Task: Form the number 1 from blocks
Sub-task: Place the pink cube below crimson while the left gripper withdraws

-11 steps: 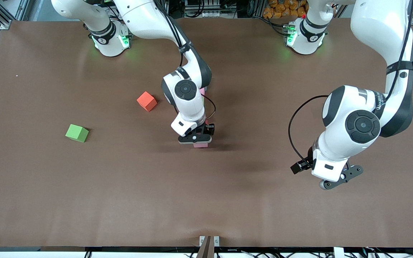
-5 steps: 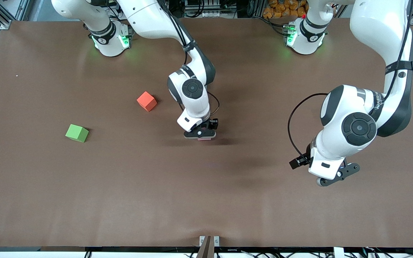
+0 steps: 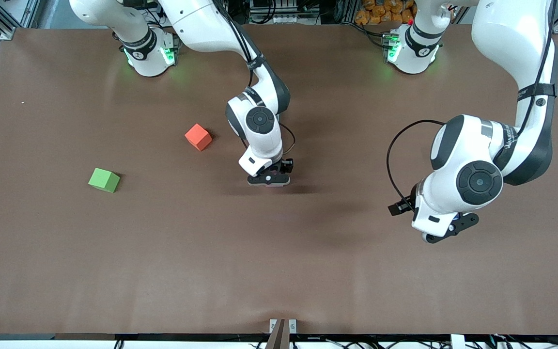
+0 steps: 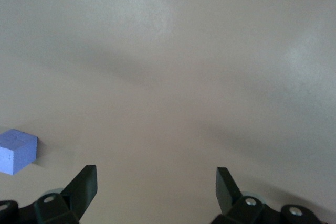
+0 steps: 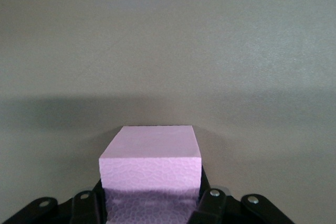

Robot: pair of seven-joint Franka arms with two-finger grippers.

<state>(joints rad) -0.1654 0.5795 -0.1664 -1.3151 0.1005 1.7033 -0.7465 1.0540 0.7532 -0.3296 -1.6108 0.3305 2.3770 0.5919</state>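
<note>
I have the right pincer (image 5: 152,203) clamped on a pink block (image 5: 151,163) low over mid-desk (image 3: 162,252); my left pincer (image 4: 156,182) hangs spread apart, waiting.

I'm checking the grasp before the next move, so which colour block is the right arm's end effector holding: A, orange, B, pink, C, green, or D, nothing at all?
B: the right wrist view shows the right end effector shut on a pink block, while the green block and the orange block sit untouched on the table.
</note>
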